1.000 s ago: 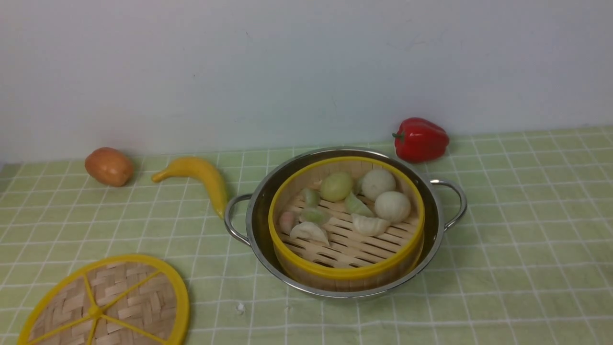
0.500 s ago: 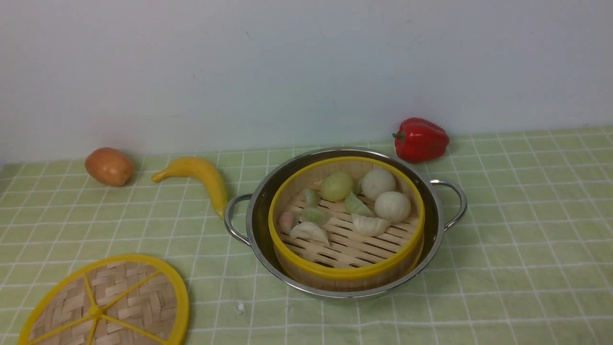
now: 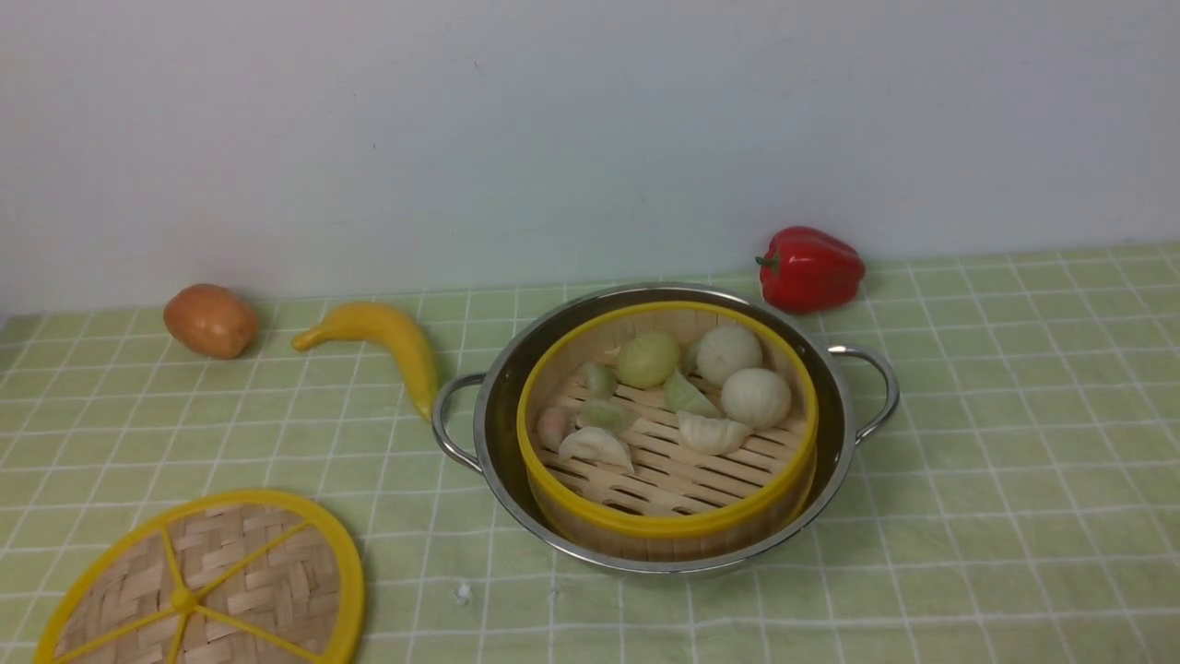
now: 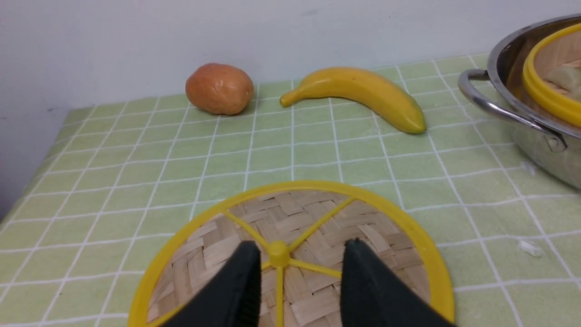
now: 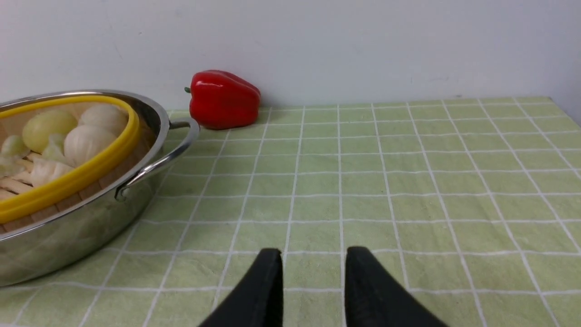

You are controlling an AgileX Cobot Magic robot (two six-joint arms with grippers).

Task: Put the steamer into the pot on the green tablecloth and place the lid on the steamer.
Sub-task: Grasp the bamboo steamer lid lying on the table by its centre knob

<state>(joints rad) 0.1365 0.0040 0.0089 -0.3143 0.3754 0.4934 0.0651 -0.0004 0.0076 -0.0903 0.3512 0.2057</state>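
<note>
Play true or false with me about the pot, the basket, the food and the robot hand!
1. The steamer sits inside the pot. True.
2. The lid is on the steamer. False: it lies flat on the green tablecloth, to the left of the pot.
3. The banana lies between the potato and the pot. True.
4. The red pepper is in the pot. False: it stands on the cloth behind the pot, near the wall.
5. The left gripper is shut. False: its jaws stand open, held well above the table.
</note>
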